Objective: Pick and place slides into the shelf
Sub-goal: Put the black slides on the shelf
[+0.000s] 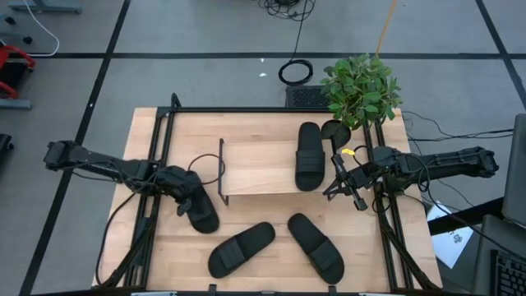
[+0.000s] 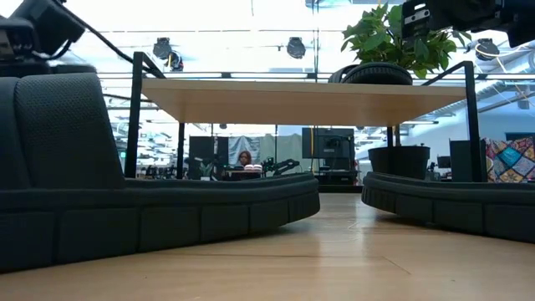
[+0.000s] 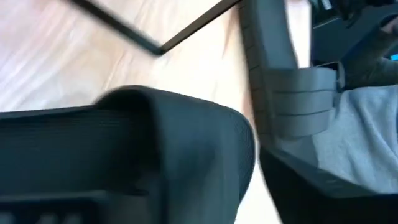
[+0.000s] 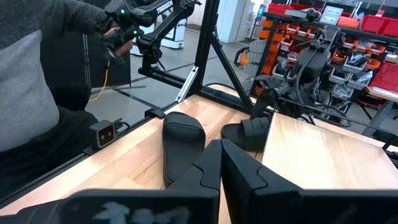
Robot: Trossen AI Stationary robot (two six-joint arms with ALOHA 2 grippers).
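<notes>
The shelf (image 1: 255, 168) stands mid-table, and one black slide (image 1: 309, 156) lies on its wood top board near the right end. My left gripper (image 1: 186, 197) is just left of the shelf, closing on a second slide (image 1: 205, 218), whose strap (image 3: 124, 155) fills the left wrist view. Two more slides (image 1: 241, 248) (image 1: 316, 245) lie flat on the table near its near edge. My right gripper (image 1: 355, 196) hangs right of the shelf with its fingers (image 4: 205, 171) shut on nothing. My left gripper is closing on the slide at its far end (image 1: 194, 205), coming from above and from the table's left. The gripper's own body covers the place where it closes in the high view, and the fingers show at the bottom of the wrist view. The slide's near end (image 1: 209, 224) is at table level.
A potted plant (image 1: 360, 86) stands at the table's far right corner, close behind my right arm. Black frame rails (image 1: 156, 164) (image 1: 385, 214) run along both table sides. Bare wood lies between the shelf and the two near slides. A person in grey (image 4: 25, 81) sits at the table's near side.
</notes>
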